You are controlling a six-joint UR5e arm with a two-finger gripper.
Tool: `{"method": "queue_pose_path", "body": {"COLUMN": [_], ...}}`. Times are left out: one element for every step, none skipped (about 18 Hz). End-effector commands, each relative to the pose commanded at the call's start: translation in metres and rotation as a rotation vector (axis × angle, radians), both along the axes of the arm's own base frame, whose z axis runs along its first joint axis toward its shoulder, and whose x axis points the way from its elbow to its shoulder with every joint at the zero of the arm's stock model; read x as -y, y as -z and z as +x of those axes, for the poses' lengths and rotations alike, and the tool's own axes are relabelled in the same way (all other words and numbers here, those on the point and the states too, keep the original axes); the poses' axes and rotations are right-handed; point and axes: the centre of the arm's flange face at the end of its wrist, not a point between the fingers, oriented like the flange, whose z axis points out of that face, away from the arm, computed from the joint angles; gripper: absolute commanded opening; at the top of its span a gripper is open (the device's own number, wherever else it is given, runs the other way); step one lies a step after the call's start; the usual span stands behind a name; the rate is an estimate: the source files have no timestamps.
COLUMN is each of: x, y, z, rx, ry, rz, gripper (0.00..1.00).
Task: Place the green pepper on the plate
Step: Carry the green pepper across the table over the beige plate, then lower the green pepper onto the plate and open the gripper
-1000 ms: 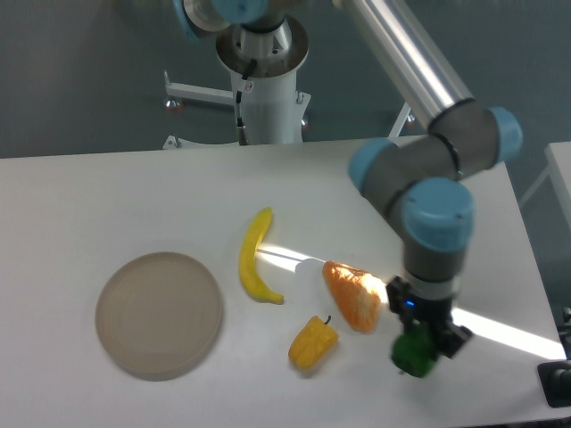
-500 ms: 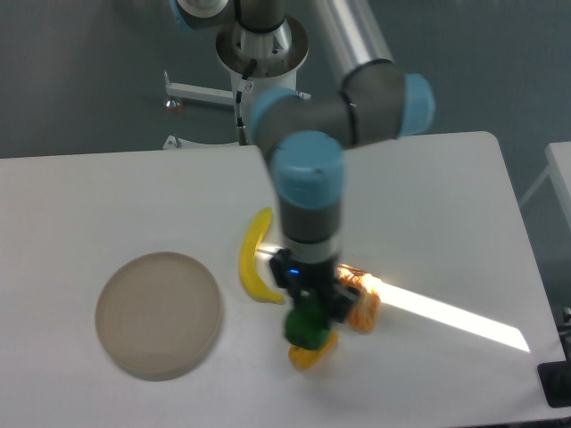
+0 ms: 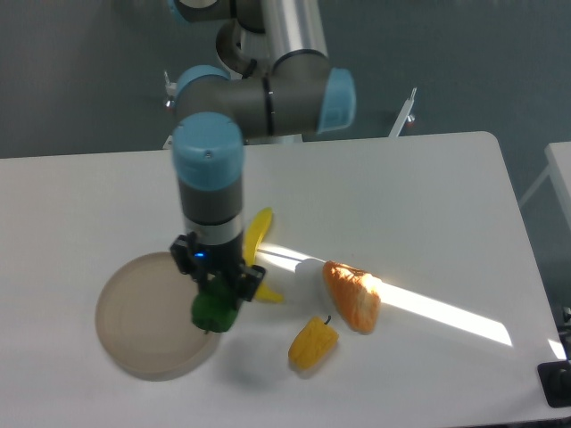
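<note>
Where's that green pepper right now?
The pepper is in the hand, over the plate's right edge, left of the banana.

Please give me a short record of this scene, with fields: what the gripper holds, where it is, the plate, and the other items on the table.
gripper: gripper shut on the green pepper
pepper position: in the image over the right edge of the plate, held, not released
plate: beige, round, nothing lying on it
other items: banana partly behind the arm; yellow pepper; orange lumpy item
surface: white table
task status: pepper not yet placed
</note>
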Motion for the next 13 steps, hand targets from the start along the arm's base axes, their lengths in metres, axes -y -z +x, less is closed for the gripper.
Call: {"method": "queue_pose_path", "body": {"x": [-0.002, -0.003, -0.001, -0.001, 0.001, 0.004, 0.005, 0.005, 0.006, 0.006, 0.007, 0.007, 0.008], "y": [0.003, 0.009, 0.017, 0.026, 0.036, 0.046, 0.056, 0.064, 0.072, 0.083, 0.087, 0.090, 0.094], "z": [0.006, 0.013, 0.014, 0.021, 0.028, 0.031, 0.038, 0.041, 0.045, 0.049, 0.051, 0.051, 0.054], "rx": [-0.003, -0.003, -0.001, -0.004, -0.011, -0.027, -0.043, -0.058, -0.062, -0.059, -0.056, -0.056, -0.053], "ry": [-0.009, -0.017, -0.024, -0.022, -0.023, -0.027, -0.021, -0.018, -0.014, -0.008, -0.006, -0.006, -0.003], "rz": [0.013, 0.018, 0.018, 0.022, 0.021, 0.012, 0.009, 0.007, -0.002, -0.017, -0.024, -0.029, -0.033], "gripper": [0.28, 0.28, 0.28, 0.28, 0.28, 0.28, 0.28, 0.28, 0.28, 0.28, 0.28, 0.28, 0.28]}}
